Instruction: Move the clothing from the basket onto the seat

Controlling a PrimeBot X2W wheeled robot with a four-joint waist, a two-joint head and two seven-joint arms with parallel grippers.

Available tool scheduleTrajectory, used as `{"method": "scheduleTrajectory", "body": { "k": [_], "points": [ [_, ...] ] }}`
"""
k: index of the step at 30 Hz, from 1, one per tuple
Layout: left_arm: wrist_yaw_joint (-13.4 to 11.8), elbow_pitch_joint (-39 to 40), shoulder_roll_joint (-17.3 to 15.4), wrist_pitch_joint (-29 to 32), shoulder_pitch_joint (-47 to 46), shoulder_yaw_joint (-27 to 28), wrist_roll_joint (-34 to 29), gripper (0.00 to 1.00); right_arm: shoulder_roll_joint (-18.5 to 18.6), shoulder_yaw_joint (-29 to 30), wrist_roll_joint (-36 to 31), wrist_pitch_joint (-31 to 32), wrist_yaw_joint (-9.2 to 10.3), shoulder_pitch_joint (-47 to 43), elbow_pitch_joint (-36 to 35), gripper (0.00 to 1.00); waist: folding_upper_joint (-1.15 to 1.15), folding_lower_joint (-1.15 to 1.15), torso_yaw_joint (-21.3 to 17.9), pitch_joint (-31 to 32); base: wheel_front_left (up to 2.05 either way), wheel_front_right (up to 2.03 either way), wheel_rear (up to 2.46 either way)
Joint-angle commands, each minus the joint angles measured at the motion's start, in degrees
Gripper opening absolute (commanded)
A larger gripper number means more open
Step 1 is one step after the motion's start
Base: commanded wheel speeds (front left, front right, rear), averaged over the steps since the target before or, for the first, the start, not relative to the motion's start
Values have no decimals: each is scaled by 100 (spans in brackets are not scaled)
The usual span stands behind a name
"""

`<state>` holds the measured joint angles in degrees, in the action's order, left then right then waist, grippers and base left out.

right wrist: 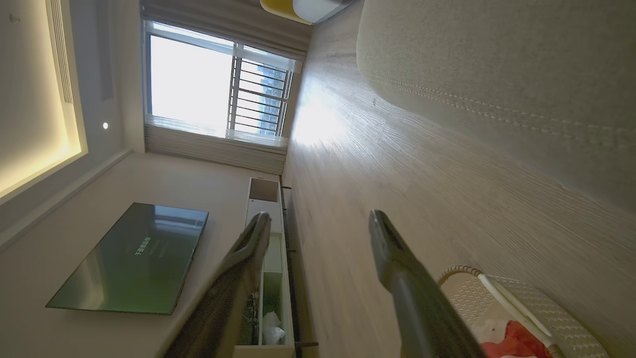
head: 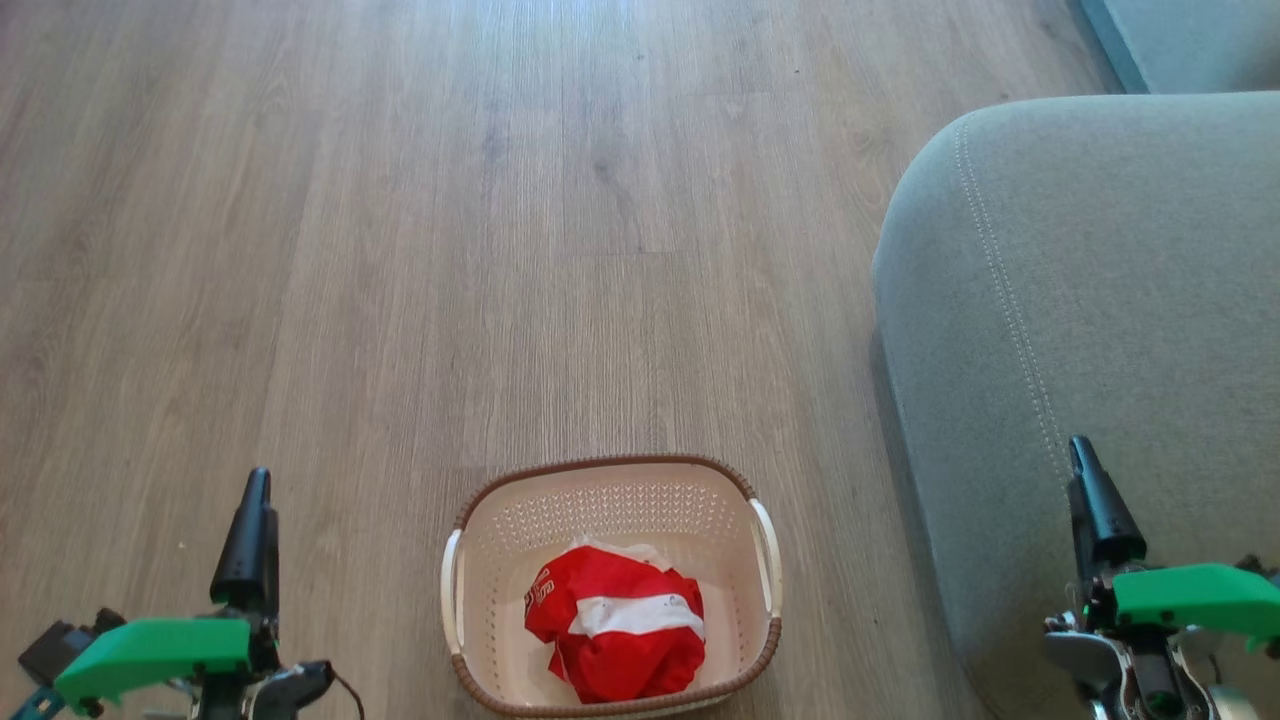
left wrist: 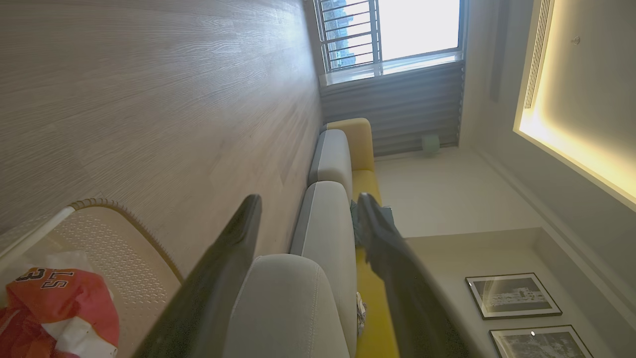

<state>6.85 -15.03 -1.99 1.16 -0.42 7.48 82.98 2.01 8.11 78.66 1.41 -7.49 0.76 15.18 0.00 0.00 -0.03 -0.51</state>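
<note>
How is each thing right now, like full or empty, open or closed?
clothing, crumpled in the basket.
basket, upright on the floor, holding the clothing.
seat, beside the basket, no clothing on it yet.
left tool, open, holding nothing.
right tool, open, holding nothing.
</note>
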Motion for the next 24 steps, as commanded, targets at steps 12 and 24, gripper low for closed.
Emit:
{"method": "scheduleTrajectory", "body": {
  "k": [12, 24],
  "points": [
    [21, 746, -44, -237, -512, 365, -923, 100, 52, -154, -1354, -252, 0, 451, -761, 100, 0, 0, 17, -40, 0, 0, 0],
    [-215, 1415, -50, -421, -594, 379, -1872, 100, 56, -343, -2458, -437, 0, 537, -1126, 100, 0, 0, 58, -90, 0, 0, 0]
  ]
}}
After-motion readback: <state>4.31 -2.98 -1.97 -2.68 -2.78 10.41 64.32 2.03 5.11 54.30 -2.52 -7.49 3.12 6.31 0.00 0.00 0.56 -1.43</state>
